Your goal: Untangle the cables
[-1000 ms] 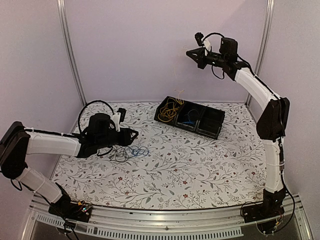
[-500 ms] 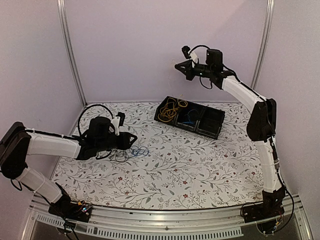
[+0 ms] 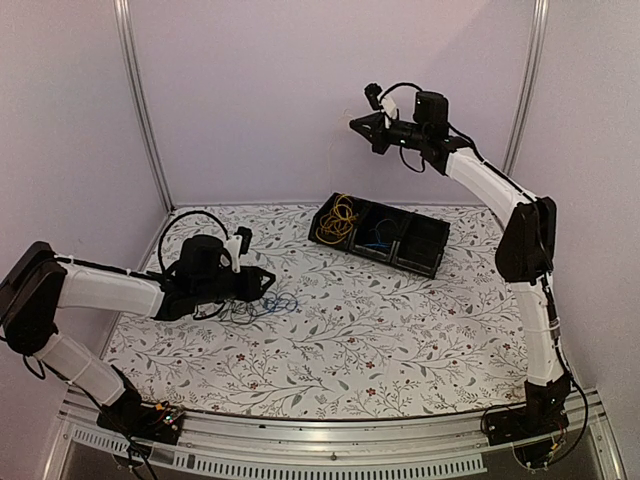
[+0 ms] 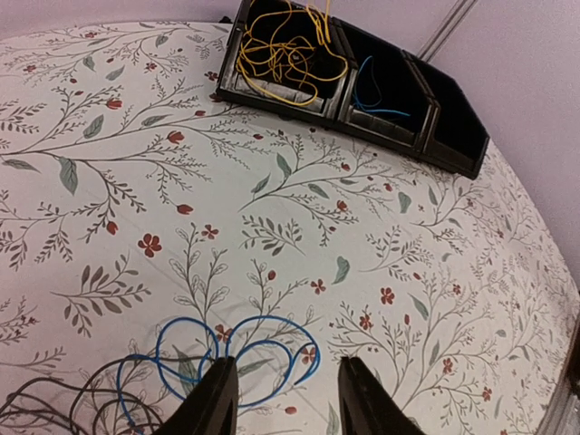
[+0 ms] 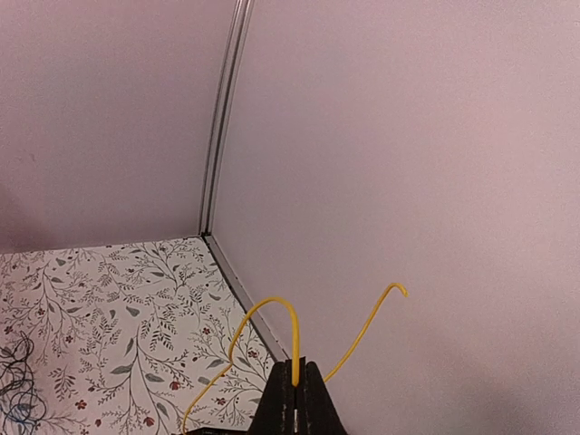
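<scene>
Left fingers (image 4: 216, 399) part open, low over loose blue cable (image 4: 245, 358) loops tangled with thin black cable (image 4: 54, 408), near left on the floral-print bench (image 3: 400, 340). Far centre: black plastic tray (image 3: 418, 265), three compartments. Its left one holds a coiled yellow cable (image 3: 338, 218), the middle one a small blue cable (image 3: 378, 240). Right fingers (image 5: 317, 412) pinched tight on a thin curved yellow strand (image 5: 272, 306), high above the tray.
</scene>
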